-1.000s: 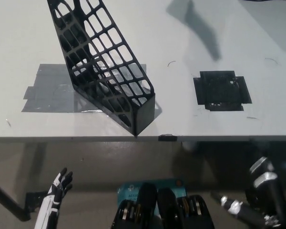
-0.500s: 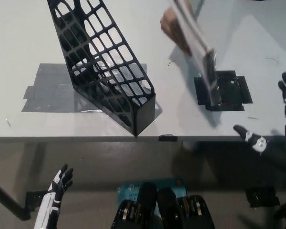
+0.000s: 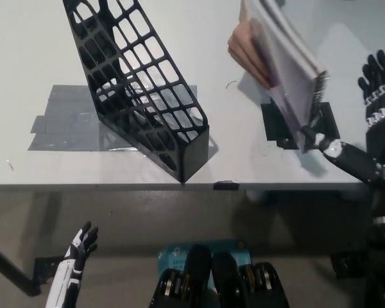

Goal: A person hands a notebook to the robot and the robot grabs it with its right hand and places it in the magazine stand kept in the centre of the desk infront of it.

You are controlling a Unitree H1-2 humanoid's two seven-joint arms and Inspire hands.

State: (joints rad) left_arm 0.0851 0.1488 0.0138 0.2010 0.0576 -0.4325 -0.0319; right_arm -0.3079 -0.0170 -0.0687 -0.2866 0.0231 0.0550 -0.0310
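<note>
One notebook (image 3: 283,61) beside right hand (image 3: 366,128)

Single head view: camera looked steeply down from above the bench (image 3: 25,38), near edge crossing mid-frame, floor visible below.

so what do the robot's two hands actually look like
The left hand is white with black fingers and dark stripes along its back. The right hand is black with silver bands across its fingers and a black-tipped thumb.
</note>
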